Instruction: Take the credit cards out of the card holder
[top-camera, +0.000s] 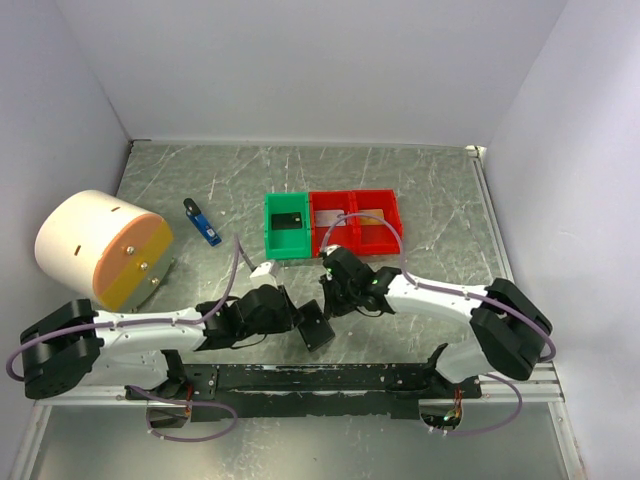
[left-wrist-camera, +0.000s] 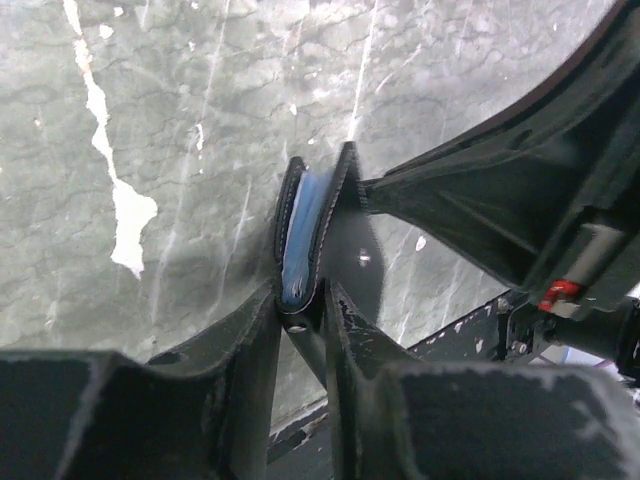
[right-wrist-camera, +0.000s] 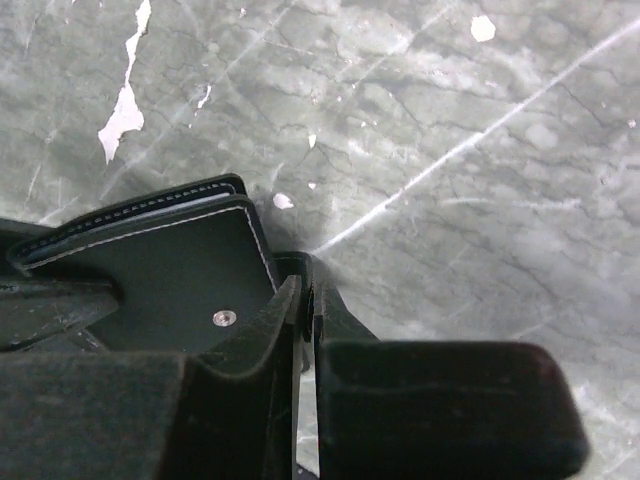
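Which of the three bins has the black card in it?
The green plastic bin, leftmost in the row; a flat black card lies inside. The two red plastic bins sit to its right.

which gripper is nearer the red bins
Right. The right gripper, jaws shut, sits just on the near side of the red bins; the left gripper is further back and to the left, letting go of the card holder.
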